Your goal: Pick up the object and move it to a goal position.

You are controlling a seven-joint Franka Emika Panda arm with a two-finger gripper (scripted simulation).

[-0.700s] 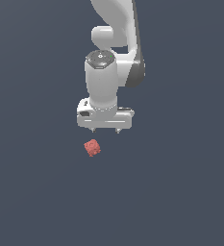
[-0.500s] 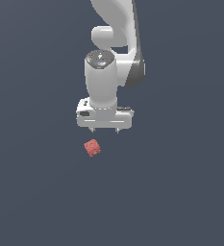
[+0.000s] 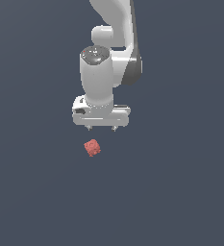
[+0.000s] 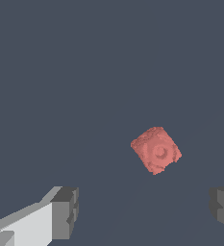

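The object is a small red bumpy cube (image 3: 92,147) lying on the flat dark grey surface; it also shows in the wrist view (image 4: 156,150). My white gripper (image 3: 101,128) hangs above it, slightly toward the exterior view's right, pointing straight down. Its jaws stand wide apart and hold nothing. In the wrist view the two fingertips (image 4: 65,212) frame the edges of the picture, and the cube lies ahead of the gap between them, apart from both.
The flat dark grey surface (image 3: 180,192) fills both views. The white arm (image 3: 116,43) rises behind the gripper toward the upper edge of the exterior view.
The gripper has shifted slightly toward the exterior view's left. The cube has not moved.
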